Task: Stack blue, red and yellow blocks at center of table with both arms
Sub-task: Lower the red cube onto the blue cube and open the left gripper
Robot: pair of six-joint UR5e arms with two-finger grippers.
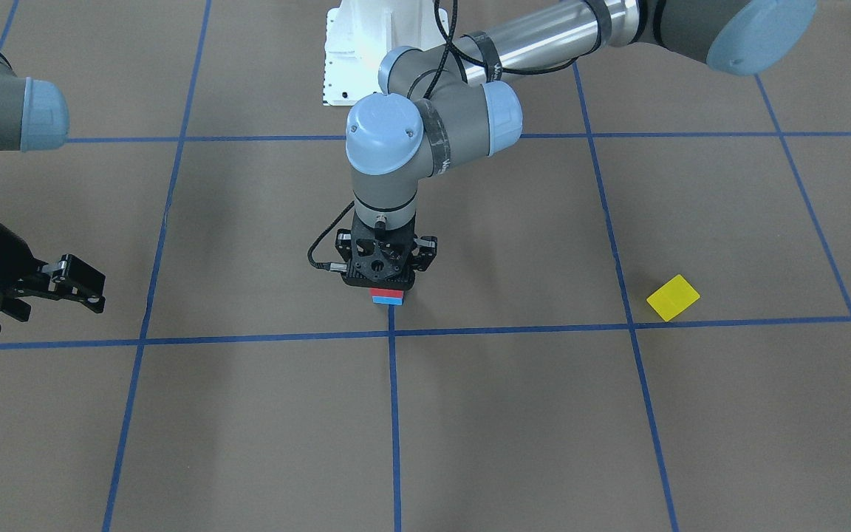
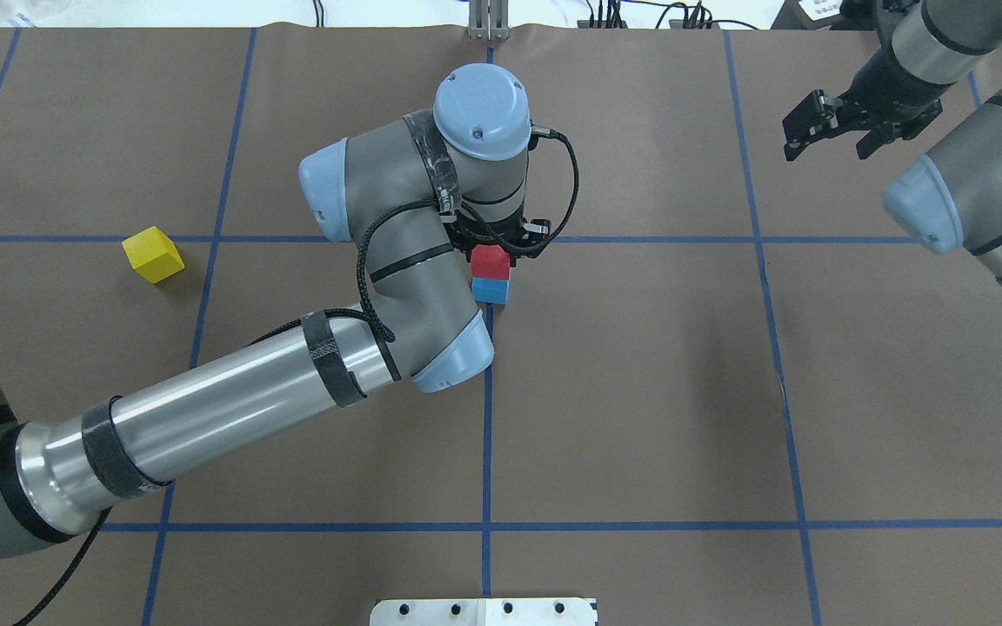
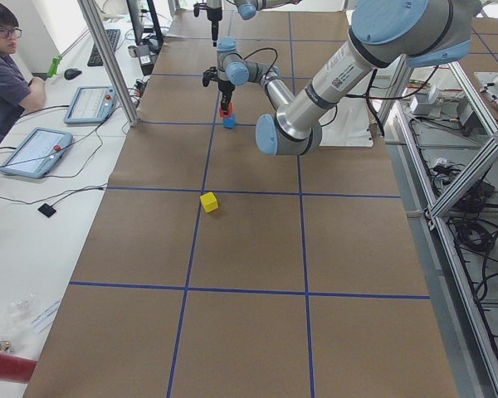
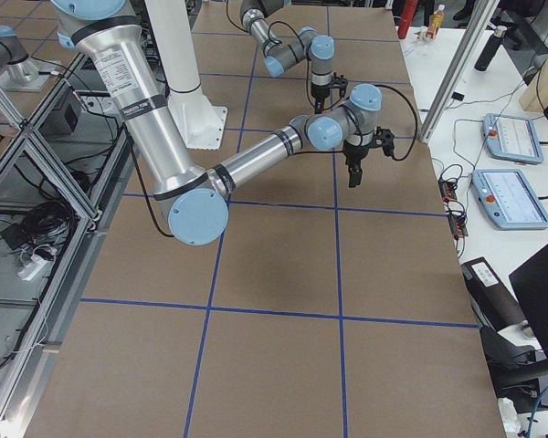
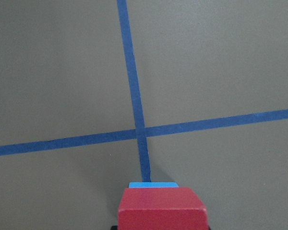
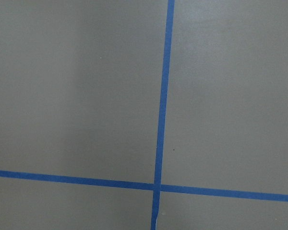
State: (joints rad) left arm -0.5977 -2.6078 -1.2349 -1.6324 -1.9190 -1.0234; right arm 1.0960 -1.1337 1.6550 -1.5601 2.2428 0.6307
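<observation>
In the overhead view, the white bolted base plate (image 2: 484, 611) is seen nearest, at six o'clock on the wide brown matte surface (image 2: 640, 391) ruled with blue tape. From about eight o'clock the left arm (image 2: 205, 413), a silver tube with grey joints, is stretched in to the middle, where its jaws are lowered over the small red matte cube (image 2: 490, 259). That cube is seated squarely on the light-blue matte cube (image 2: 490, 291), and the pair is placed just at six o'clock of the blue tape crossing (image 5: 140, 132) that marks the centre. The jaws are set astride the red cube, and the cube is clamped between them. Level with the stack, at nine o'clock and well apart from it, the yellow matte cube (image 2: 153, 254) is found alone, turned askew to the tape grid. Farthest off, at two o'clock, the right arm (image 2: 979, 196) is held clear of the surface with its jaws spread and nothing between them. The cubes are judged light, rigid and not slippery, so a modest pinch should suffice. The yellow one is best taken across two opposite flat sides, with the wrist turned to match its skew. The stack is judged easy to topple, so a straight vertical approach is called for.
</observation>
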